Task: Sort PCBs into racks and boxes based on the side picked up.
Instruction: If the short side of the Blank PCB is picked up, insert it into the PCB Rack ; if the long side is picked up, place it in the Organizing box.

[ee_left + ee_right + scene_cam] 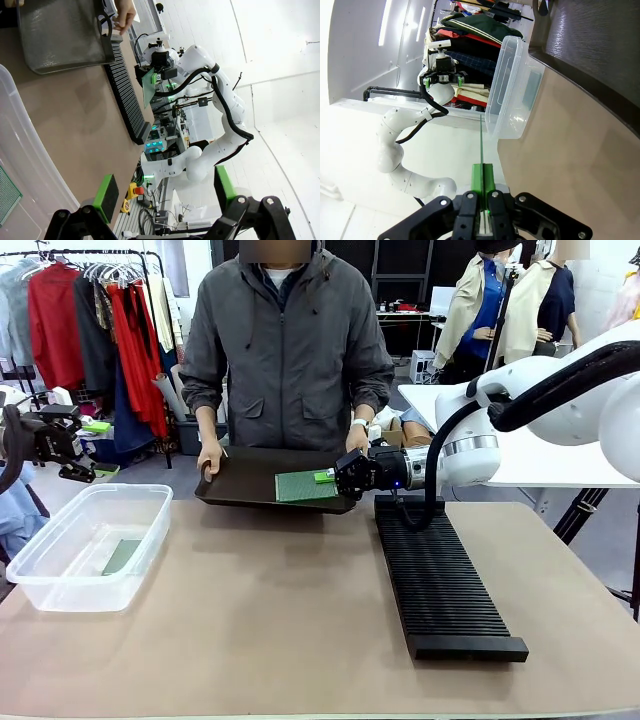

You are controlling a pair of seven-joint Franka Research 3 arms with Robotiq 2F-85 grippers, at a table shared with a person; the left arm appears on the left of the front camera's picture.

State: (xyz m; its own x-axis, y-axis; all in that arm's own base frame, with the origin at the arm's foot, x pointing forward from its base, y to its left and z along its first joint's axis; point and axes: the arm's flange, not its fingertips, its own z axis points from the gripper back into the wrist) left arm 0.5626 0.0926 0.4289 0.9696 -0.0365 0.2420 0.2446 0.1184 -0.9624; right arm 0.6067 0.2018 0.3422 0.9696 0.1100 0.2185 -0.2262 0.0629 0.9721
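Front view: the right gripper (338, 478) pinches a green PCB (303, 486) by one edge, seen against the black tray (240, 490) that a person holds at the far side. A second PCB (122, 556) lies in the clear tub (60, 585), left. The black rack (440, 580) lies right.

Left wrist view: the left gripper (165, 192) has its fingers spread wide, near the tub.

Right wrist view: green pads (476, 178) press together on the board's thin edge.

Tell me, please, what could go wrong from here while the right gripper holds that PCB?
1. The right gripper pinches the PCB along one edge only, so the board may slip or twist as the arm moves.
2. The person's hand holds the tray right beside that gripper; a quick move could bump it.
3. The rack has fine slots, so a tilted board could miss one.
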